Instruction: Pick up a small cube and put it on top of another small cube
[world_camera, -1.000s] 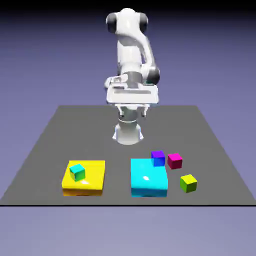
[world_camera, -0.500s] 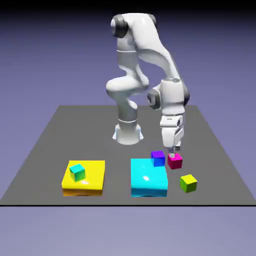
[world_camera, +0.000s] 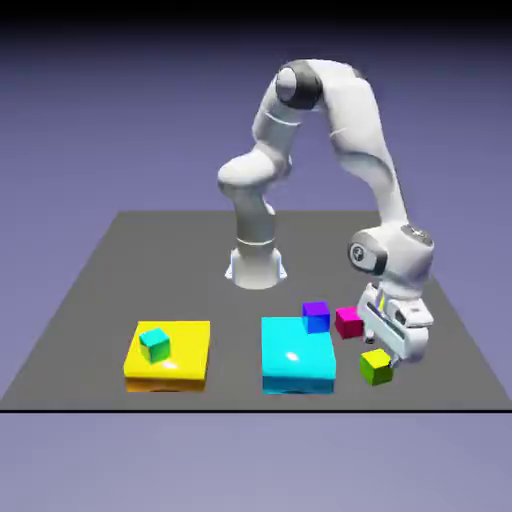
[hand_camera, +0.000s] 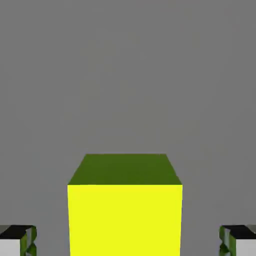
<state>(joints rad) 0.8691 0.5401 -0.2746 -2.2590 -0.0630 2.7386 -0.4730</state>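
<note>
The small lime yellow-green cube (world_camera: 376, 367) sits on the grey table toward the exterior view's front right. My gripper (world_camera: 384, 357) has come down right over it, tilted, its fingers around the cube's top. In the hand view the cube (hand_camera: 125, 215) fills the lower middle, with a grey fingertip (hand_camera: 17, 241) at the left corner and another fingertip (hand_camera: 239, 241) at the right, each standing apart from the cube's sides. The gripper (hand_camera: 128, 242) is open. Other small cubes are a magenta cube (world_camera: 347, 321), a purple cube (world_camera: 316, 315) and a teal-green cube (world_camera: 154, 344).
A flat cyan block (world_camera: 297, 355) lies just left of the lime cube, with the purple cube on its far right corner. A flat yellow block (world_camera: 185, 358) at the exterior view's left carries the teal-green cube. The table's front edge (world_camera: 250, 409) runs close below.
The arm swung from above its base out to the exterior view's right and down, first over the magenta cube, now onto the lime cube. The jaws stayed open.
</note>
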